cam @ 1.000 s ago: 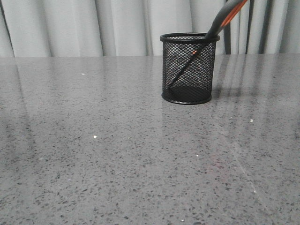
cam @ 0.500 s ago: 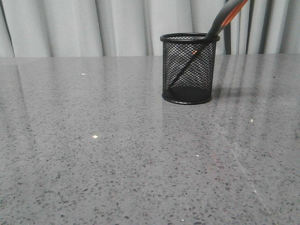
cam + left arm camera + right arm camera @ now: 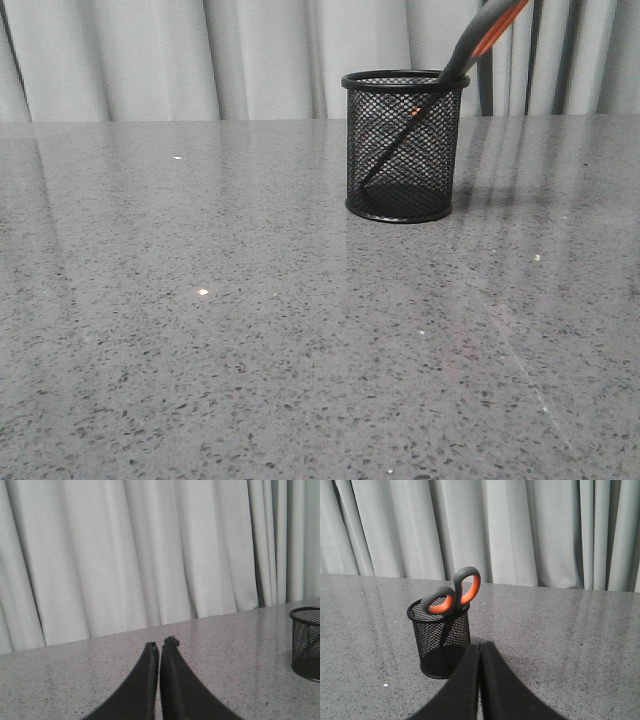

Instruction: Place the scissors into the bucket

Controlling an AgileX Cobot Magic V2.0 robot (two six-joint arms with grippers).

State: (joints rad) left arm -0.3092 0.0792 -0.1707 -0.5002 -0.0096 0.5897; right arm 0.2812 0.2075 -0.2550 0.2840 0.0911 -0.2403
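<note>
The black wire-mesh bucket (image 3: 403,146) stands upright on the grey table, right of centre. The scissors (image 3: 480,38) stand inside it, blades down and leaning, the grey and orange handles sticking out over the rim to the right. In the right wrist view the bucket (image 3: 442,639) holds the scissors (image 3: 454,596), and my right gripper (image 3: 480,644) is shut and empty, with the bucket beyond it to the left. My left gripper (image 3: 161,642) is shut and empty, with the bucket (image 3: 306,642) off at the view's edge. Neither gripper shows in the front view.
The grey speckled table (image 3: 250,330) runs back to pale pleated curtains (image 3: 200,55). Nothing else stands on it in these views.
</note>
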